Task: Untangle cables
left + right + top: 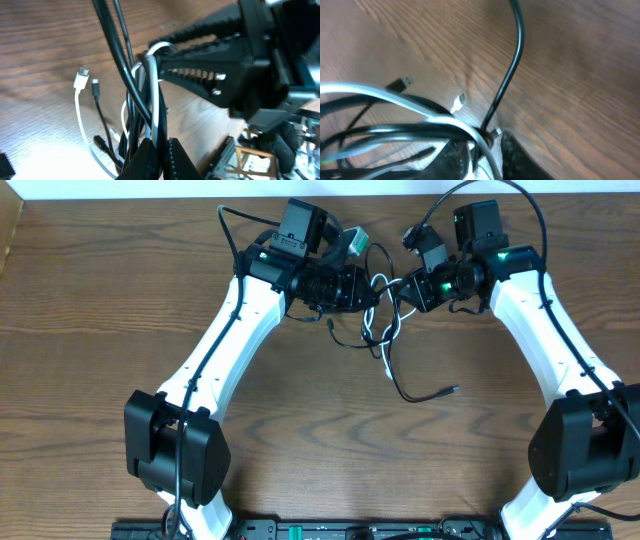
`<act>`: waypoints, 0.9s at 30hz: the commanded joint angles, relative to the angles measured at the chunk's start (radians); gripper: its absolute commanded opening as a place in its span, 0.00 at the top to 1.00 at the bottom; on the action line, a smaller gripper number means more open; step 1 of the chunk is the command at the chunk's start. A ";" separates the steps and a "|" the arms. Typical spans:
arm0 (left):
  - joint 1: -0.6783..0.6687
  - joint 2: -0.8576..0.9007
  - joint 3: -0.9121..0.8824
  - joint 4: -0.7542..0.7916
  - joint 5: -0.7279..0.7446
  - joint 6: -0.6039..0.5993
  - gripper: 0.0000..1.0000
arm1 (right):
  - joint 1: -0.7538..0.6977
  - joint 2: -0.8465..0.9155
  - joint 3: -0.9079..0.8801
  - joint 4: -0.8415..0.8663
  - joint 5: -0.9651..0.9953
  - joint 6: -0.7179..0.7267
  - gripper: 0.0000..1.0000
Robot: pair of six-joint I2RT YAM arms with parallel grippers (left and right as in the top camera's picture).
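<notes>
Surface: brown wood table (300,415).
Cables: black cable (452,390) and white cable (159,107), tangled between both grippers at the far middle, plug ends hanging above the table.
Left gripper (162,145): fingers pinching the tangle.
Right gripper (482,150): fingers partly open at the tangle.

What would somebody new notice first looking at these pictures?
The eye goes to the far middle of the table, where the left gripper and the right gripper meet, only the left one pinched on a knot of black and white cables strung between them. Next comes a loose black strand trailing toward the near side, its black plug hanging alone above the wood.
</notes>
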 commanded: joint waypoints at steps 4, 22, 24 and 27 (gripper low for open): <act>0.004 0.008 0.007 -0.003 0.188 0.009 0.92 | 0.021 -0.013 -0.002 0.027 -0.001 -0.009 0.70; 0.076 0.008 0.008 0.050 0.311 -0.028 0.92 | -0.014 -0.011 -0.003 0.014 0.298 0.262 0.99; 0.111 0.008 0.008 0.079 0.311 -0.051 0.92 | -0.042 -0.011 -0.003 -0.003 0.319 0.298 0.99; 0.171 0.008 0.008 0.133 0.305 -0.062 0.92 | -0.087 -0.011 -0.005 -0.026 0.321 0.334 0.99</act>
